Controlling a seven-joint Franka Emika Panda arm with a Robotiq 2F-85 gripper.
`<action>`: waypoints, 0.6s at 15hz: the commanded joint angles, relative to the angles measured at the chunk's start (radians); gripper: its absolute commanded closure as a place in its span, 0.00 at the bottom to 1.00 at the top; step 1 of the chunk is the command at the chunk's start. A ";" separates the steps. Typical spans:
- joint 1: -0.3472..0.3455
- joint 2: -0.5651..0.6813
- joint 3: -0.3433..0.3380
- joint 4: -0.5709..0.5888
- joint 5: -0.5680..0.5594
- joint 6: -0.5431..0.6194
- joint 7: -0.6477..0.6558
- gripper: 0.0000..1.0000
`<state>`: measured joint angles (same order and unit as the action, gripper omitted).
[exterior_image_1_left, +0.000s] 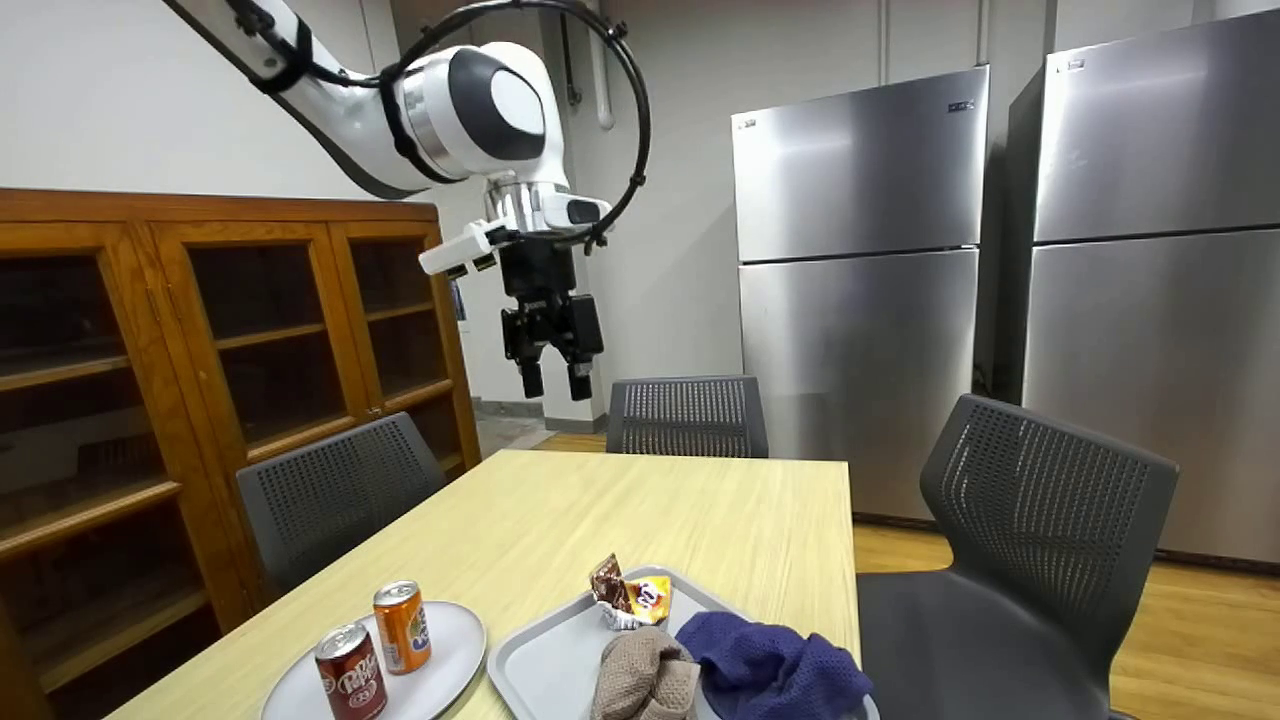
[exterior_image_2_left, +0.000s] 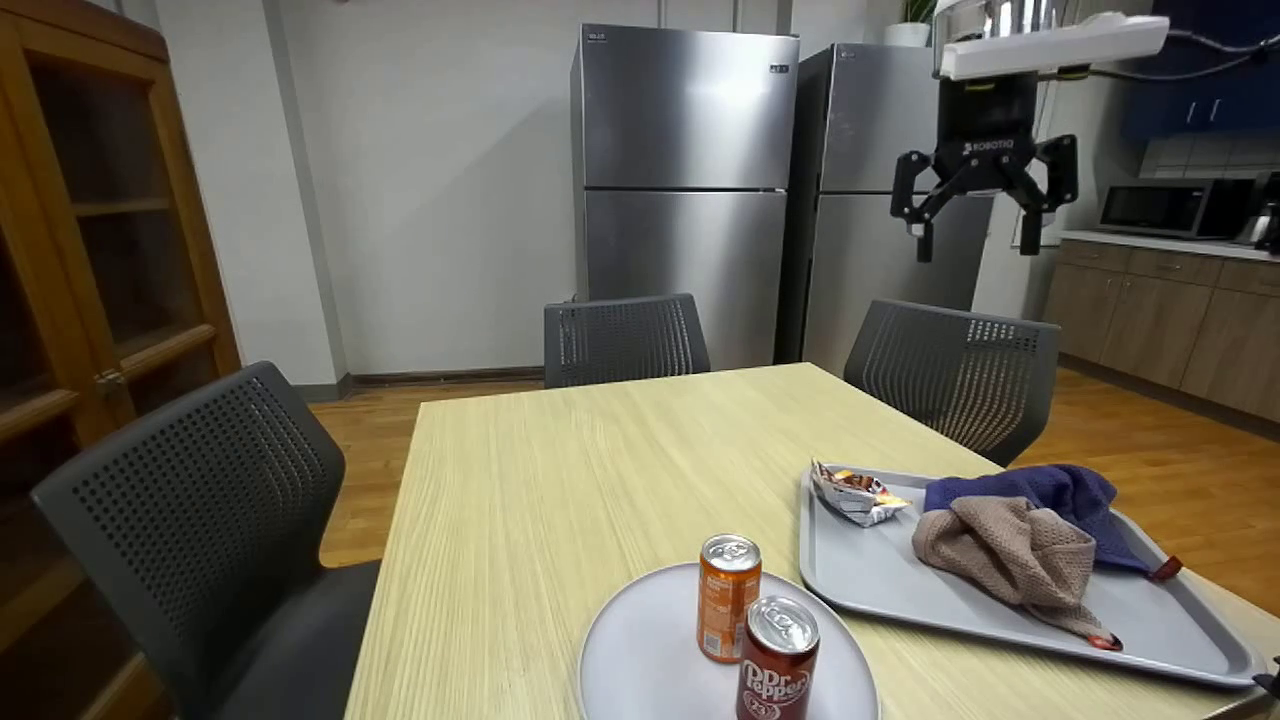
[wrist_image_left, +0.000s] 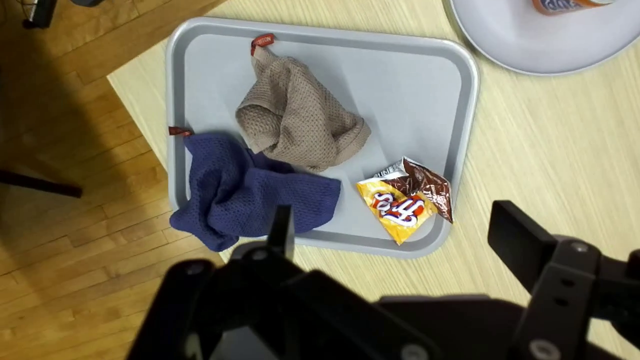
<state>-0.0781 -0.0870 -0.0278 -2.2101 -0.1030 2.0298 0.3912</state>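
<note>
Grey, low-rimmed tray (wrist_image_left: 400, 75) is lying askew at one edge of the pale worktop (exterior_image_2_left: 560, 480), one corner appearing to reach past that edge in the wrist view. Navy cloth (wrist_image_left: 265, 195) is spilling over the rim at this corner; tan cloth (wrist_image_left: 300, 120) is bunching against it toward the tray's middle; a crumpled yellow-and-brown wrapper (wrist_image_left: 400, 200) is occupying the neighbouring corner, its points overlapping the rim. The black pincer (exterior_image_2_left: 978, 243) is standing wide, its jaws well apart, and is hanging high above the worktop's level in both exterior views, with open air separating it from the tray. A round plate (exterior_image_2_left: 640, 640) is lying just beside the tray, a narrow strip of worktop running between them, and is bearing an orange can (exterior_image_2_left: 727, 605) and a dark red can (exterior_image_2_left: 775, 675), both upright. A longer stretch of worktop is extending toward the chair (exterior_image_2_left: 625, 342) at its far end.
</note>
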 joint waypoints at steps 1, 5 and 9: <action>0.002 0.083 -0.007 0.037 0.008 0.069 0.063 0.00; 0.013 0.163 -0.015 0.074 -0.005 0.130 0.113 0.00; 0.021 0.167 -0.023 0.060 -0.005 0.135 0.081 0.00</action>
<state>-0.0697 0.0810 -0.0376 -2.1517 -0.1101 2.1681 0.4738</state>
